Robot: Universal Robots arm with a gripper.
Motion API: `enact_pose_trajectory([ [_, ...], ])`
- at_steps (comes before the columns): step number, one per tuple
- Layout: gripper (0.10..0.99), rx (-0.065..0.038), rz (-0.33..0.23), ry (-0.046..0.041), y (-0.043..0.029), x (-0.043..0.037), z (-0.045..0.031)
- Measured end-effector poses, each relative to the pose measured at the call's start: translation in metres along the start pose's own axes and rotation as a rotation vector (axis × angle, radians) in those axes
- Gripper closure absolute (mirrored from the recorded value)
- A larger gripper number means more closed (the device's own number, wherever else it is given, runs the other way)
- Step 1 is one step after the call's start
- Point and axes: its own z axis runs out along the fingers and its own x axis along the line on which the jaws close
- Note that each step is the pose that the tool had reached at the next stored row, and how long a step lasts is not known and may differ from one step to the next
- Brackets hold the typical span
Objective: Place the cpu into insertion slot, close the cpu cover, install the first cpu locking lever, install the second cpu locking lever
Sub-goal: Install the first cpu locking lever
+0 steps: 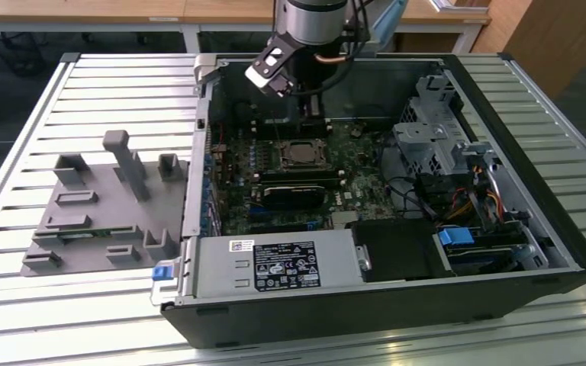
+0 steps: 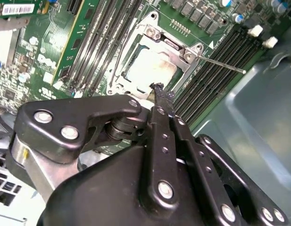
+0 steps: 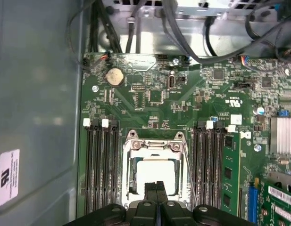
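The cpu (image 3: 154, 175) was seated in the insertion slot (image 3: 134, 181), with its silver-grey top turned upward. The cpu cover (image 3: 154, 145) was seen lying down over the slot, and the chip's top was visible through the window in its middle. In the second wrist view, a thin locking lever (image 2: 223, 65) was seen reaching out from one corner of the slot, across the neighbouring memory slots (image 2: 216, 89). Whether either lever was latched could not be determined.

The pincer (image 3: 156, 187) was positioned at the edge of the slot, just above the cpu cover. Its two black fingers (image 2: 164, 122) were pressed together, with nothing between them. Whether their tip touched the cover could not be determined.

The slot was flanked on both sides by rows of memory slots on the green circuit board (image 3: 150, 101). In the exterior view, the board was seen lying inside an open computer case (image 1: 537, 198), into which the arm (image 1: 311, 19) reached from above. The case rested on a slatted metal bench (image 1: 69, 305). A grey moulded fixture (image 1: 100, 206) lay on the bench at the exterior view's left, just beside the case.
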Motion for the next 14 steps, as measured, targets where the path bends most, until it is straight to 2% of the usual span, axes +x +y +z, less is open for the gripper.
enact_pose_trajectory([
  [9,0.98,0.002,-0.163,0.0045,0.0,0.0,0.0007],
  [14,0.98,0.004,-0.215,0.0036,0.0,0.0,0.0008],
])
